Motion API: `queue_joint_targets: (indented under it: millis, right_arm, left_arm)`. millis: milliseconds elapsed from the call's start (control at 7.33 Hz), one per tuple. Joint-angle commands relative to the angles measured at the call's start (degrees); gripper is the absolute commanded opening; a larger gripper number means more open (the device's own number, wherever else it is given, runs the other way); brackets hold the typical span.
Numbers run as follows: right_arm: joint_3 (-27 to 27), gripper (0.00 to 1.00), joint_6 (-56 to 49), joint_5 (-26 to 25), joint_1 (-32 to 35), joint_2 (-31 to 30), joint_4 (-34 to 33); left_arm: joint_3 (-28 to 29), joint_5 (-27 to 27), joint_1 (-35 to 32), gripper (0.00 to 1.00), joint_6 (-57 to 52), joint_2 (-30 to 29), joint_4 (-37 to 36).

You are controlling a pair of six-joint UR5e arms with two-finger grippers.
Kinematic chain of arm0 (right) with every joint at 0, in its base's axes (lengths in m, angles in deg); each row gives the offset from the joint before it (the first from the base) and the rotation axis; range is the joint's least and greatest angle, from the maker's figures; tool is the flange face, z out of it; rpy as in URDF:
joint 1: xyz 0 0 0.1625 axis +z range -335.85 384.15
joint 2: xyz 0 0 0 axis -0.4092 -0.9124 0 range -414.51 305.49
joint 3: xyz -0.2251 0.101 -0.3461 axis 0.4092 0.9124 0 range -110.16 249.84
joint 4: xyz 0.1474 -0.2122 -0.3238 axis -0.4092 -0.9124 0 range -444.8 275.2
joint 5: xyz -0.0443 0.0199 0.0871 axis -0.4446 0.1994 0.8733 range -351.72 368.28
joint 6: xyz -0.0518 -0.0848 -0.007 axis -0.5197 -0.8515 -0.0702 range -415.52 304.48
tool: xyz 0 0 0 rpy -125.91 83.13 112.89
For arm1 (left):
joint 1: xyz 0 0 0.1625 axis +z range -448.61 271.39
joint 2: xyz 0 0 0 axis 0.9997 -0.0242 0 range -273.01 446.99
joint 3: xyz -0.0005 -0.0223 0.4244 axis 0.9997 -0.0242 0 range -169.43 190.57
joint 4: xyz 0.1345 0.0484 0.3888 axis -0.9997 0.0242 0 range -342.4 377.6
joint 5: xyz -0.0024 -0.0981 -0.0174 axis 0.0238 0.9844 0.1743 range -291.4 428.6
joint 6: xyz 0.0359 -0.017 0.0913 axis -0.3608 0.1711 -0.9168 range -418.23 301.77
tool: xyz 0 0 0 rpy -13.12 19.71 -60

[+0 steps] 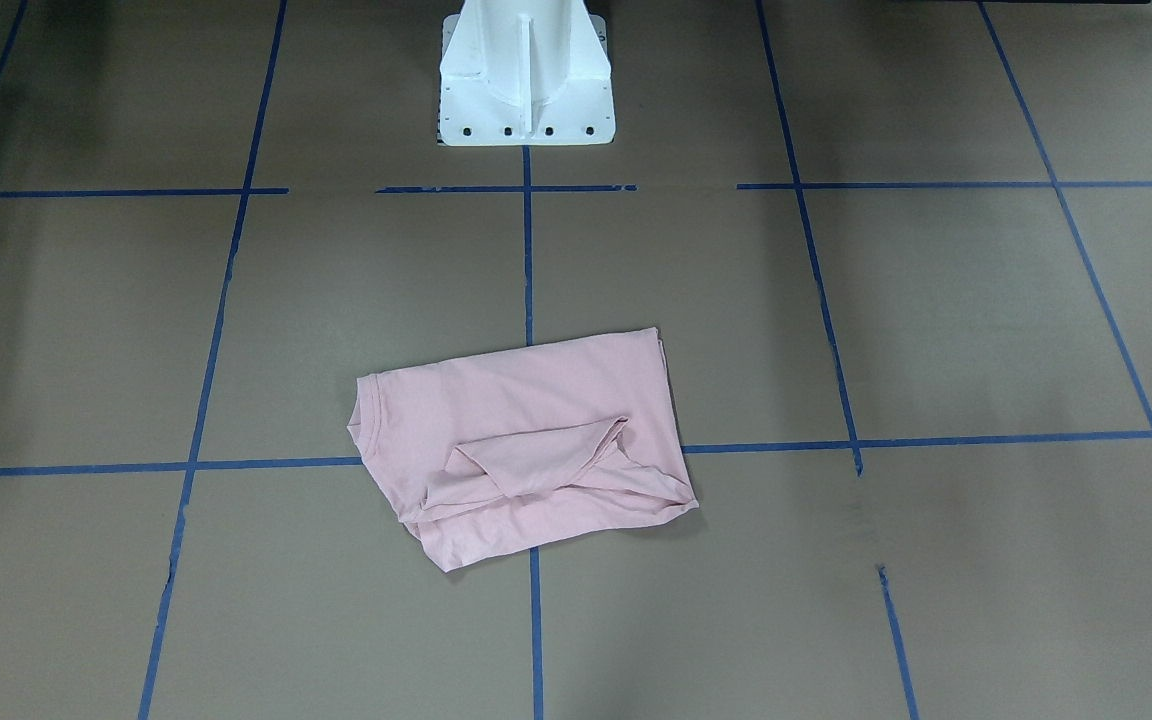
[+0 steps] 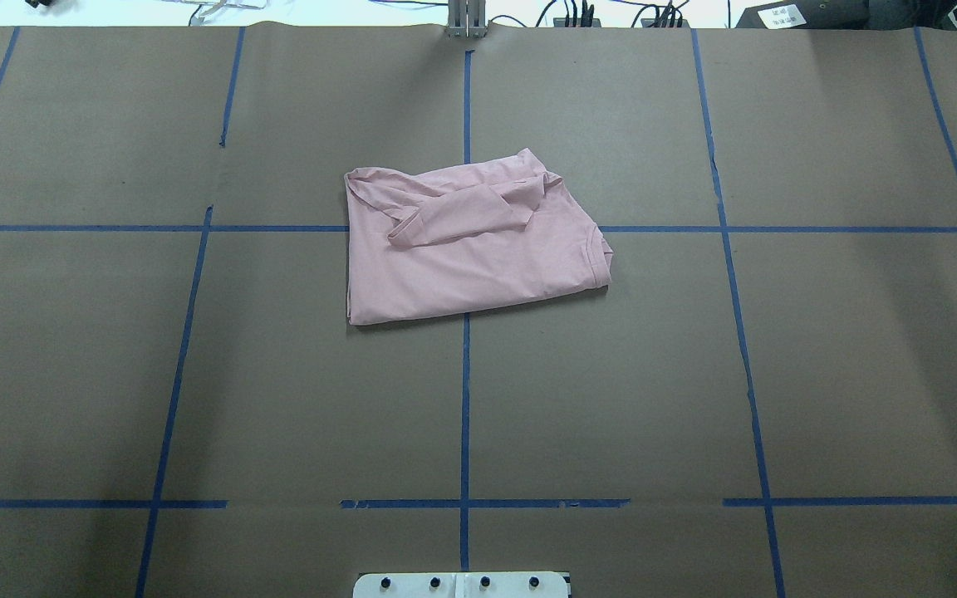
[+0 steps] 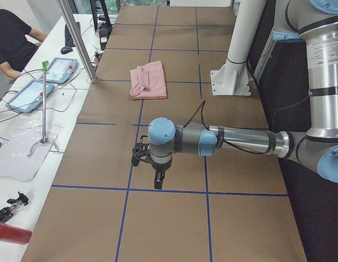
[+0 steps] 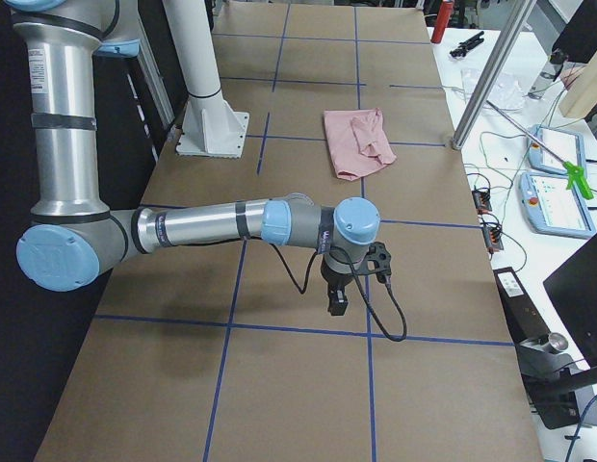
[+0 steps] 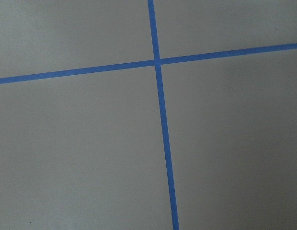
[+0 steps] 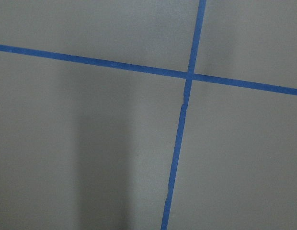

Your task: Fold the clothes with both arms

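The pale pink T-shirt [image 1: 526, 430] lies folded into a rough rectangle at the table's middle, with a sleeve flap turned over on top [image 2: 470, 257]. Its print does not show. It is small and far off in the side views [image 3: 149, 80] [image 4: 356, 142]. Both arms hang over bare table, well away from it. The left gripper [image 3: 158, 183] shows only in the exterior left view, pointing down above a tape line. The right gripper [image 4: 337, 306] shows only in the exterior right view, also pointing down. For both I cannot tell whether they are open or shut. The wrist views show only brown paper and blue tape.
Blue tape lines [image 2: 465, 399] split the brown tabletop into squares. The white pedestal base [image 1: 526, 80] stands at the robot's edge. Side benches hold teach pendants [image 3: 60, 70], cables and tools, and a metal post [image 3: 76, 38]. A person [image 3: 11, 38] sits at the bench.
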Motion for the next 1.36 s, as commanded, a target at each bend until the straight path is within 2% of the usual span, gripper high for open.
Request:
queue_joint_targets:
  millis: [0,1227]
  right_arm:
    - [-0.41,1.00,-0.08,0.24,0.31,-0.09,-0.09]
    - [-0.24,1.00,0.01,1.82,0.31,-0.09,0.00]
  left_arm:
    - [0.25,0.35,0.00,1.00,0.00,-0.14,0.14]
    - [-0.90,1.48,0.00,1.00,0.00,-1.28,0.06]
